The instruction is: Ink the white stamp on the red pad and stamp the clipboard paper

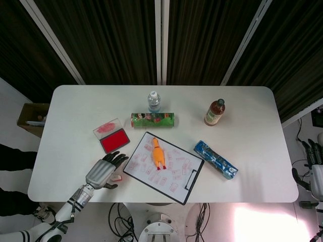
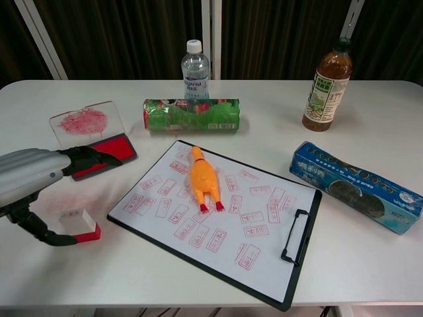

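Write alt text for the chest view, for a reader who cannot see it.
A robot hand, the left one, reaches over a small white stamp near the table's front left, fingers open around it. Behind it lies an open red pad; to the right, a clipboard covered in red stamp marks carries an orange rubber chicken.

bare table (image 2: 39, 271) surrounds the stamp (image 2: 79, 224); a rubber chicken (image 2: 203, 179) lies on the clipboard paper (image 2: 264, 224).
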{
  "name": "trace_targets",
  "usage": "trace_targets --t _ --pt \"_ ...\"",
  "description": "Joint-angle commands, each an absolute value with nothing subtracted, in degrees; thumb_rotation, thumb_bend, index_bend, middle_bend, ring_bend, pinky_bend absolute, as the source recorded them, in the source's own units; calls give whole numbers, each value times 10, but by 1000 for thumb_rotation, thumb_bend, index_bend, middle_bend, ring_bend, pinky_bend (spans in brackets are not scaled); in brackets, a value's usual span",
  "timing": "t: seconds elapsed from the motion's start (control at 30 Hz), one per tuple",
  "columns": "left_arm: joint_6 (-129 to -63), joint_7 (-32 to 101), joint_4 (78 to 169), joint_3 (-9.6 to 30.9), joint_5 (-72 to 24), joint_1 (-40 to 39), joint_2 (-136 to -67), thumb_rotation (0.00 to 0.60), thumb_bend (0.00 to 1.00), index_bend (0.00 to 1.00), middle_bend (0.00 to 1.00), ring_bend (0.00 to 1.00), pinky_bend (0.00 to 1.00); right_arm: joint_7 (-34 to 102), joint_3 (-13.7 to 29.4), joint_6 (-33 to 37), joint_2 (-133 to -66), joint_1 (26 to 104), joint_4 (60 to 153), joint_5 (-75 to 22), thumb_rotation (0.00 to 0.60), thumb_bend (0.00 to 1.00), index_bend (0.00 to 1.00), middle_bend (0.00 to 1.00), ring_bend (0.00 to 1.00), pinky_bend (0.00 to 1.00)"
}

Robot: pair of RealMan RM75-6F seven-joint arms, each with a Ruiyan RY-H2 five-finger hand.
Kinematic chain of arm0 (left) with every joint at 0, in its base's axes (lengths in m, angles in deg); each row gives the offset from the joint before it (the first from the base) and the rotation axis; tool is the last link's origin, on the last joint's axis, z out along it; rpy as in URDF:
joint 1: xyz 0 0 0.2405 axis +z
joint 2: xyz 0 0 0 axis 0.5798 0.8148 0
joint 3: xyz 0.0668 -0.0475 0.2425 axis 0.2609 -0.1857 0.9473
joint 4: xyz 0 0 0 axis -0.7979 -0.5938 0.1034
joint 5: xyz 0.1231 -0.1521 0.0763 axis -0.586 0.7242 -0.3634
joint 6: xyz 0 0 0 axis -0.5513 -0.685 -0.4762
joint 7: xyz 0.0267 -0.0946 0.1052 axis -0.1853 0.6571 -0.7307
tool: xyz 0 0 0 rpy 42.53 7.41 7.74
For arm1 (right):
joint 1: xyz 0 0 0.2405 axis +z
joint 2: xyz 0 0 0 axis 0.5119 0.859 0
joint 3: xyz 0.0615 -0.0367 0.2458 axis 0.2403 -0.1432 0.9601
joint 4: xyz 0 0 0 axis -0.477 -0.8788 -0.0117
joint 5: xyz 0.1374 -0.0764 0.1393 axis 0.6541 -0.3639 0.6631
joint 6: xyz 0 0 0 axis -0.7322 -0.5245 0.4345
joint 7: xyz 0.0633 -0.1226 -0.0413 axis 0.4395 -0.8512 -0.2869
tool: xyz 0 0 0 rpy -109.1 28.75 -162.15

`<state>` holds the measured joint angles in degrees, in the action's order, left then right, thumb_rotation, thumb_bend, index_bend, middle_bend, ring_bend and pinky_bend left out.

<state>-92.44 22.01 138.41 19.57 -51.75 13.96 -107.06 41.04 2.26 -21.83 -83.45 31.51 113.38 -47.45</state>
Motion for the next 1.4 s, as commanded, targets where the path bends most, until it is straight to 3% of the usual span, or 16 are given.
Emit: trace_targets --t 0.03,1.07,1.4 --pt "-923 218 1378 194 -510 136 -1078 600 69 111 111 47 166 420 21 -214 -832 315 1137 -475 600 294 0 0 0 0" --pt "-940 262 1325 197 -472 131 -1088 600 129 112 117 47 166 409 22 -204 -833 319 1143 -476 600 294 0 0 0 0" --pt "-967 295 1299 219 -528 126 -1092 600 165 147 151 47 166 406 21 -204 -832 319 1145 -477 600 294 0 0 0 0"
